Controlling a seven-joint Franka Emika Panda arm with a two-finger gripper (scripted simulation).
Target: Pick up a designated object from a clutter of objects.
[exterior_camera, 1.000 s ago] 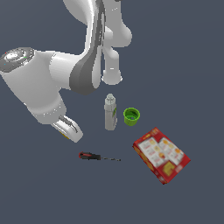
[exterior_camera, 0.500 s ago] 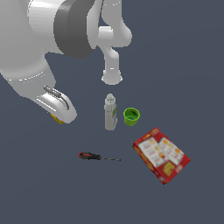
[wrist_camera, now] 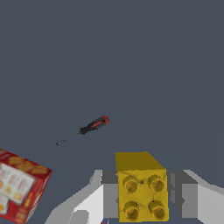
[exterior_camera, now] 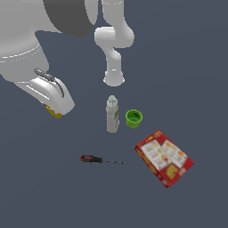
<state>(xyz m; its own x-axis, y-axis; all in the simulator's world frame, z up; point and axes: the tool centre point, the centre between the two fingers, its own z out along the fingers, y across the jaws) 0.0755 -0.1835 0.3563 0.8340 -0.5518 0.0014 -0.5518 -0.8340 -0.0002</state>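
- Hand (wrist_camera: 142,192) pinches the block (wrist_camera: 141,187) between its two fingers (wrist_camera: 190,199), one finger on each side; block's four studs face the wrist camera.
- In the exterior view the block (exterior_camera: 54,111) is a small yellow bit sticking out below the hand (exterior_camera: 55,109), at the view's left, lifted off the bench (exterior_camera: 187,67) and well apart from the other things.
- Bottle (exterior_camera: 112,114) stands upright near the middle, cup (exterior_camera: 134,118) just beside it on the exterior view's right, opening up.
- Box (exterior_camera: 164,157) lies flat, near side and to the exterior view's right of the cup, not touching it.
- Screwdriver (exterior_camera: 100,160) lies flat on the near side of the bottle, handle toward the exterior view's left, tip toward the box, apart from both.
- Wrist view: screwdriver (wrist_camera: 83,130) and a corner of the box (wrist_camera: 19,183) show on the bench below the held block.
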